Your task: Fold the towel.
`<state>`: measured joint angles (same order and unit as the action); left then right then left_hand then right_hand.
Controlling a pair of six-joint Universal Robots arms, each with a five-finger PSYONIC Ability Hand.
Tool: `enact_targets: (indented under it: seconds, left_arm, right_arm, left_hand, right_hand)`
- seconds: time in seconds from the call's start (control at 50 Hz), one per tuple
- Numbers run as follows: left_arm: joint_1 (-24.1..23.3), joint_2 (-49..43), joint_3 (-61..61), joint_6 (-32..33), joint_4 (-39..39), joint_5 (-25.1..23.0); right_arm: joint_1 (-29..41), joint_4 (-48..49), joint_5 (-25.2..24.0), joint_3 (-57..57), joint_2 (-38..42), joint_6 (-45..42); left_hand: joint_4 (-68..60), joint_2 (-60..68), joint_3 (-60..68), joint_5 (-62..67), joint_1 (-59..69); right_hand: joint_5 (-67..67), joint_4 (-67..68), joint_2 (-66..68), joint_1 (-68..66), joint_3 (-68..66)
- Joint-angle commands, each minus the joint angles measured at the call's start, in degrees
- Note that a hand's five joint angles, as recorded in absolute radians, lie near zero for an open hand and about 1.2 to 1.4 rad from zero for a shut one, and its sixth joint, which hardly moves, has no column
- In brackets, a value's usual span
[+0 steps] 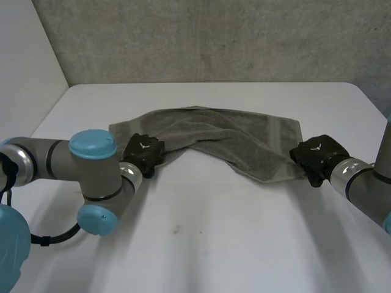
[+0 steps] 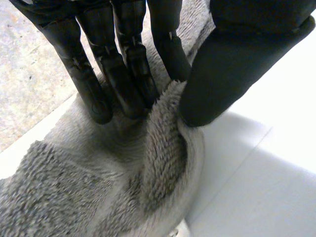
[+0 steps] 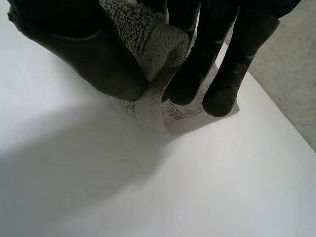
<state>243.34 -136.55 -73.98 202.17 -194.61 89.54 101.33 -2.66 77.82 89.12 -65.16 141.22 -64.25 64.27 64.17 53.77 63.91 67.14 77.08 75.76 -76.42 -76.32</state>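
A grey towel lies crumpled across the middle of the white table; its near edge is drawn up into a ridge between my two hands. My left hand sits on the towel's near-left corner. In the left wrist view its thumb and fingers pinch a raised fold of the towel between them. My right hand is at the near-right corner. The right wrist view shows its thumb and fingers closed on the hemmed edge of the towel, lifted just off the table.
A grey wall runs behind the table's far edge. Bare tabletop stretches between the towel and the near edge. My left arm bends low over the table at the near left.
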Motion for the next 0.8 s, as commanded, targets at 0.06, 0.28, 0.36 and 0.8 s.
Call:
enact_targets:
  seconds: [0.06, 0.28, 0.36, 0.8]
  left_arm:
    - [1.44, 6.8, -4.23, 5.86, 0.72, 4.14]
    - [4.51, 26.04, -18.72, 9.56, 1.07, 4.15]
    - [5.48, 32.22, -23.31, 9.82, 1.07, 4.07]
    - [13.74, 57.63, -41.33, 7.1, 9.42, -9.82]
  right_arm:
    - [-3.32, -0.59, 0.49, -2.71, -3.38, 0.02]
    - [-8.42, -3.56, 0.4, -5.79, -9.89, 0.02]
    - [-9.92, -8.15, -0.3, -6.5, -12.71, -0.15]
    - [-23.37, -25.9, -13.92, -2.2, -25.37, -13.06]
  left_hand:
    - [-15.75, 15.73, 15.83, 16.23, 16.09]
    - [-15.75, 15.73, 15.83, 16.23, 16.09]
    - [-15.75, 15.73, 15.83, 16.23, 16.09]
    - [-15.75, 15.73, 15.83, 16.23, 16.09]
  right_hand:
    - [2.86, 2.92, 4.24, -3.58, -3.68]
    - [2.86, 2.92, 4.24, -3.58, -3.68]
    - [2.86, 2.92, 4.24, -3.58, -3.68]
    - [2.86, 2.92, 4.24, -3.58, -3.68]
